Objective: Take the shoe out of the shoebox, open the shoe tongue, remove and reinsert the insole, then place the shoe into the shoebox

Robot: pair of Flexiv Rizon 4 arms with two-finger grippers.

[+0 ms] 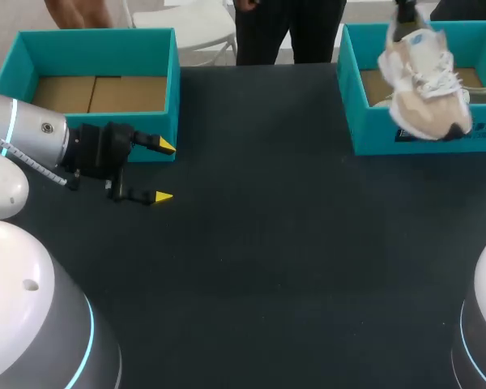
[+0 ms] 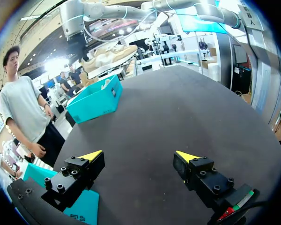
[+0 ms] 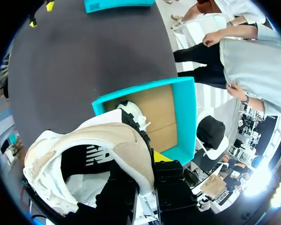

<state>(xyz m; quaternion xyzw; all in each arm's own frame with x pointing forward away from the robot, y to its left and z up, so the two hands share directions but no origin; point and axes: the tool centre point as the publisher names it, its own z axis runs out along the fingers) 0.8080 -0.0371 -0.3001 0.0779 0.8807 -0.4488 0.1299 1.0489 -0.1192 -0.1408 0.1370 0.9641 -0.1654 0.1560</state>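
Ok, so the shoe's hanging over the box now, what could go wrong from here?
1. The right gripper seems to pinch only the opening edge of the shoe, so it could swing or slip back into the right shoebox.
2. The loose laces might snag on that box's rim.
3. The left gripper, open, sits close to the left shoebox and could bump it.

Silver-grey left arm (image 1: 28,134), cyan-ringed, ends in a black screw-studded tool (image 1: 163,171) with yellow tips
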